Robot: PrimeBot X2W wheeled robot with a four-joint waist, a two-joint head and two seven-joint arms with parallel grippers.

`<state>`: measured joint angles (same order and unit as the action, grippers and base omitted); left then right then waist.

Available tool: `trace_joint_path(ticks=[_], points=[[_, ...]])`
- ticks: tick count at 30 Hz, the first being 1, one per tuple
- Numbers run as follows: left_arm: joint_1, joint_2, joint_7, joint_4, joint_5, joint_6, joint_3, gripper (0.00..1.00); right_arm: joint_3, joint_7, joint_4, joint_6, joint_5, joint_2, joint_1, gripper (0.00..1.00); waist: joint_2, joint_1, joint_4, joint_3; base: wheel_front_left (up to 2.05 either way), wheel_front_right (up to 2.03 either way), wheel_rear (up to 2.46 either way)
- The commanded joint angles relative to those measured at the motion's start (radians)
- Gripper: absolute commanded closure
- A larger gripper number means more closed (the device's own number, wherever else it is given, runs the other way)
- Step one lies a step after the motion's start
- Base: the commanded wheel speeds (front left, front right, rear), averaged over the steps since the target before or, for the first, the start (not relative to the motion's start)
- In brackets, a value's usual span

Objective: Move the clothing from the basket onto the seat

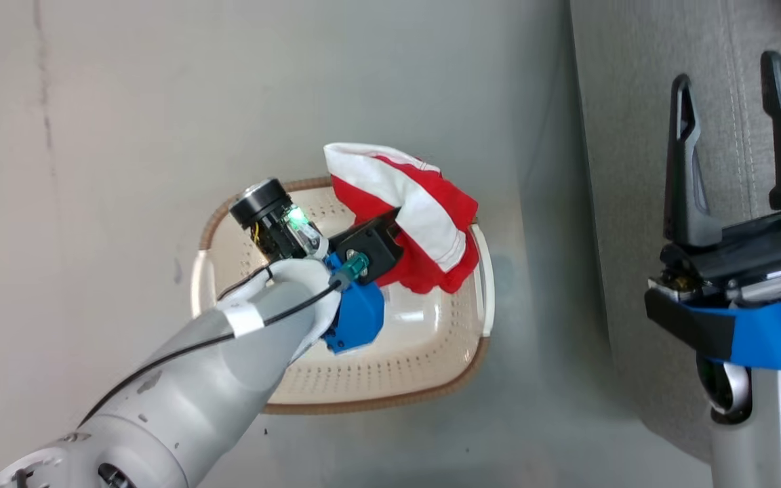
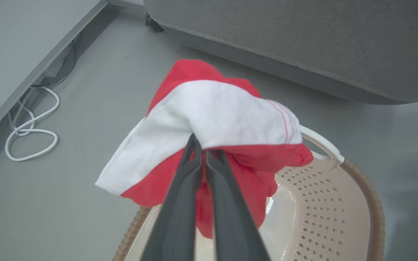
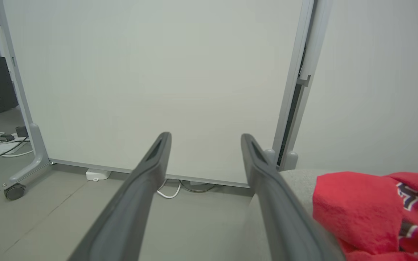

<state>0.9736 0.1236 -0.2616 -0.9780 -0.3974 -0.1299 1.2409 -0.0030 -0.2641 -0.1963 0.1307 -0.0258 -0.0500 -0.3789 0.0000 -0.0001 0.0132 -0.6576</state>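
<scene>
A red garment with a broad white band hangs above the cream basket, pinched in my left gripper, whose fingers are shut on the cloth. In the head view this garment drapes over the basket's far right corner and hides the fingertips. The grey seat lies to the right of the basket, a strip of floor between them. My right gripper hovers open over the seat with nothing between its fingers. A second red garment with block lettering lies on the seat beside the right gripper.
The basket stands on a grey floor. A white cable loop lies on the floor beside a low grey panel edge. Beyond the seat stands a white board on castors, with cables at its foot.
</scene>
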Motion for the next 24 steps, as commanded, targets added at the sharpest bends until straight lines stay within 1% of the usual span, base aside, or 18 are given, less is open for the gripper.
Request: trace_joint_path(ticks=[1,5,9,17,24], points=[[-0.010,0.002,-0.005,0.012,-0.004,0.000,-0.010,1.00,-0.003,-0.001,0.005,0.000,-0.005,-0.001,0.013,0.00,0.0000,0.0001,0.005,0.020,0.00,0.00,0.00],[-0.052,0.017,-0.005,0.072,0.000,0.000,-0.062,1.00,-0.013,-0.001,0.024,0.000,-0.007,-0.001,0.041,0.00,0.0000,0.0001,-0.018,0.085,0.00,0.00,0.00],[-0.103,0.025,-0.005,0.142,0.010,0.009,-0.128,1.00,-0.018,-0.001,0.042,0.000,-0.009,-0.001,0.072,0.00,0.0000,0.0001,-0.037,0.154,0.00,0.00,0.00],[-0.205,0.049,-0.005,0.281,0.042,0.023,-0.269,1.00,-0.020,0.000,0.075,0.000,0.005,-0.010,0.131,0.00,0.0000,0.0001,-0.061,0.288,0.00,0.00,0.00],[-0.279,0.051,-0.005,0.410,0.076,0.033,-0.402,1.00,-0.028,0.000,0.100,0.000,0.013,-0.009,0.189,0.00,0.0000,0.0001,-0.078,0.395,0.00,0.00,0.00]])
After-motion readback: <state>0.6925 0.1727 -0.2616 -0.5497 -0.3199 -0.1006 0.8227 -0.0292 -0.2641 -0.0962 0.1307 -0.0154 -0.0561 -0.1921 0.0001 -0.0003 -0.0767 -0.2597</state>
